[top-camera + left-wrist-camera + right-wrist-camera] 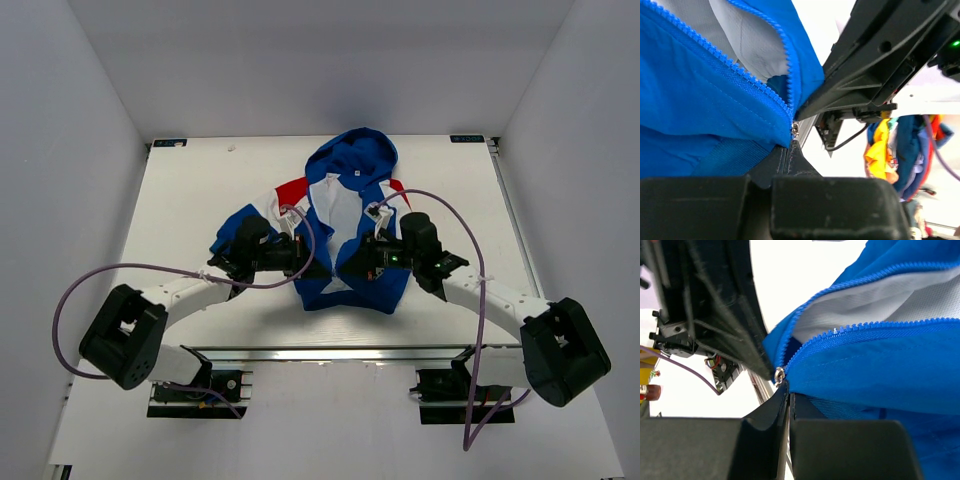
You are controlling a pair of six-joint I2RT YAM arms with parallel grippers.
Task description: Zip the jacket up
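Left fingers [772,167], right fingers [770,407] — both pinch the jacket [340,215] hem.

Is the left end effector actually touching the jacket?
Touching. The left wrist view shows the left end effector closed, its fingertips pressed against the bottom hem of the jacket.

Blue jacket [352,160] flat on white table [200,190]

Jacket [345,235] laid flat on desk [190,200], hood toward far edge. Royal blue, red shoulders, white lining exposed. Front unzipped, blue zipper teeth [865,330] parted down to hem.
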